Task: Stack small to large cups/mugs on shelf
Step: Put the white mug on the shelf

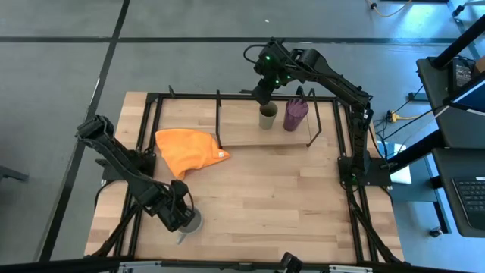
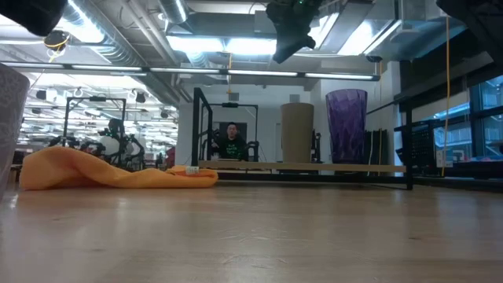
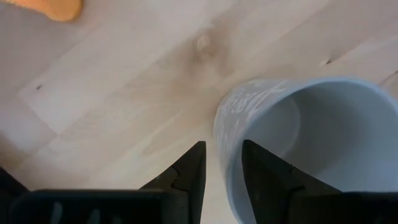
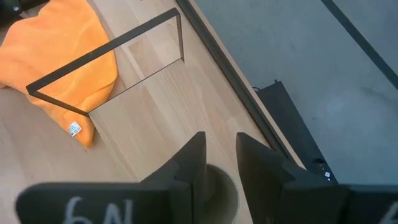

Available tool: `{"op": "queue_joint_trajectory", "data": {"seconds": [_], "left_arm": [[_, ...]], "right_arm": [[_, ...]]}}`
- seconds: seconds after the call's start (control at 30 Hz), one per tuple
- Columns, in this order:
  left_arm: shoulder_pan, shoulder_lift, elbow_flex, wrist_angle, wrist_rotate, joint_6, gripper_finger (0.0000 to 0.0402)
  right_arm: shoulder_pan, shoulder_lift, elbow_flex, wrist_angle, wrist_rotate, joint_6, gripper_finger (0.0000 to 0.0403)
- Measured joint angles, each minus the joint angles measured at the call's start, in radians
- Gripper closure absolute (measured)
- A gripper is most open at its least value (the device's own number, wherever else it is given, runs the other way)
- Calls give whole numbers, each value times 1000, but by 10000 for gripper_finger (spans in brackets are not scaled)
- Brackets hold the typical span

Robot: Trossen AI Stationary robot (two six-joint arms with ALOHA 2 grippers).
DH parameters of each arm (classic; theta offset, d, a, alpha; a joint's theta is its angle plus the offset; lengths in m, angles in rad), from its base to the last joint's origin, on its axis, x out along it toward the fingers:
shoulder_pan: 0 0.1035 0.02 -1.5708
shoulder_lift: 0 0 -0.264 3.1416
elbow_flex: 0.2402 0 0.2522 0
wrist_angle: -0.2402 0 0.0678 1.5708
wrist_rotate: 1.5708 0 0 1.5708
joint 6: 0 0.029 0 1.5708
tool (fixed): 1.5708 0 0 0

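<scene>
The grey mug [image 1: 191, 222] is near the table's front left, with my left gripper [image 1: 180, 214] part open around its rim. It also shows in the left wrist view [image 3: 311, 137] and at the low view's left edge [image 2: 9, 126]. The olive-green cup [image 1: 267, 117] and the purple ribbed cup [image 1: 295, 114] stand upright, side by side, on their bases on the shelf [image 1: 242, 138]. My right gripper [image 1: 264, 92] hangs above the olive cup [image 2: 297, 130], clear of it, its fingers a narrow gap apart and empty. My left gripper has the grey mug's wall at the rim [image 3: 225, 149] between its two fingers, one finger [image 3: 264, 177] inside the mug and one [image 3: 191, 171] outside. The fingers come from above, pointing down. The mug's mouth faces up. Whether its base is on the table I cannot tell.
An orange cloth [image 1: 189, 152] lies crumpled on the table left of the shelf, its edge by the shelf's black wire side frame [image 4: 112, 46]. Black frame bars run around the tabletop. A person [image 2: 231, 143] sits in the room far behind the table.
</scene>
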Motion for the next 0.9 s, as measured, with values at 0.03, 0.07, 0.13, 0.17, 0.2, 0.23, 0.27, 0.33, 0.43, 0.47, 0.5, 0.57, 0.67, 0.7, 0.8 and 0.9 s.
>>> {"op": "queue_joint_trajectory", "data": {"seconds": [0.03,0.07,0.13,0.17,0.2,0.23,0.27,0.33,0.43,0.47,0.5,0.57,0.67,0.7,0.8,0.9], "left_arm": [[0,0,-5,5,3,1,304],[0,0,-9,13,6,1,304],[0,0,-14,23,11,1,304],[0,0,-17,24,12,2,304],[0,0,-18,24,13,2,304],[0,0,-18,25,13,2,304],[0,0,-19,25,14,3,305],[0,0,-19,24,19,7,307],[0,0,-19,25,31,8,318],[0,0,-19,25,33,8,324],[0,0,-19,25,37,8,332],[0,0,-19,25,39,8,350],[0,0,-19,25,42,7,382],[0,-1,-19,25,41,8,388],[0,-1,-19,24,41,7,390],[5,-1,-19,23,43,-6,391]], "right_arm": [[0,0,0,-4,0,0,312],[0,0,0,-5,0,0,312],[0,0,0,-5,0,1,312],[0,0,0,-4,0,2,312],[0,0,0,-4,0,7,312],[0,0,0,-4,0,11,312],[0,0,0,-4,0,18,312],[0,0,0,-4,0,20,312],[0,0,0,-4,0,21,312],[0,0,0,-4,0,20,312],[0,0,0,-4,0,21,312],[0,0,0,-4,0,23,312],[0,0,0,0,0,24,312],[0,0,0,0,0,24,312],[0,0,0,1,0,24,312],[0,0,0,4,0,35,312]]}}
